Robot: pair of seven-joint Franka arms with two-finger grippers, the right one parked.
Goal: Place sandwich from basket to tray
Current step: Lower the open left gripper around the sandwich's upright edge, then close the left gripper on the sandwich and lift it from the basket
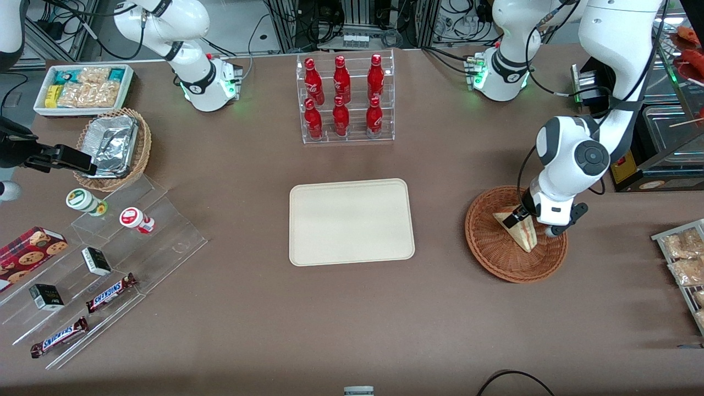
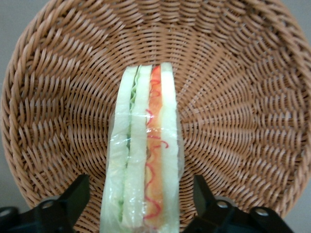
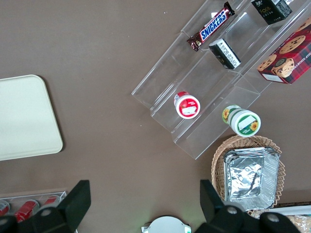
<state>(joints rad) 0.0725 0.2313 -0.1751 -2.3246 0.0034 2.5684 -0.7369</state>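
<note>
The sandwich, a plastic-wrapped wedge with white and red-pink layers, stands on edge in the reddish-brown wicker basket toward the working arm's end of the table. The gripper is lowered into the basket over the sandwich. In the left wrist view the gripper is open, one black finger on each side of the sandwich, with a narrow gap of basket weave showing on both sides. The cream tray lies bare at the table's middle, beside the basket.
A clear rack of red bottles stands farther from the front camera than the tray. Clear steps with snacks, a foil-lined tan basket and a white bin lie toward the parked arm's end. Snack packets sit near the basket.
</note>
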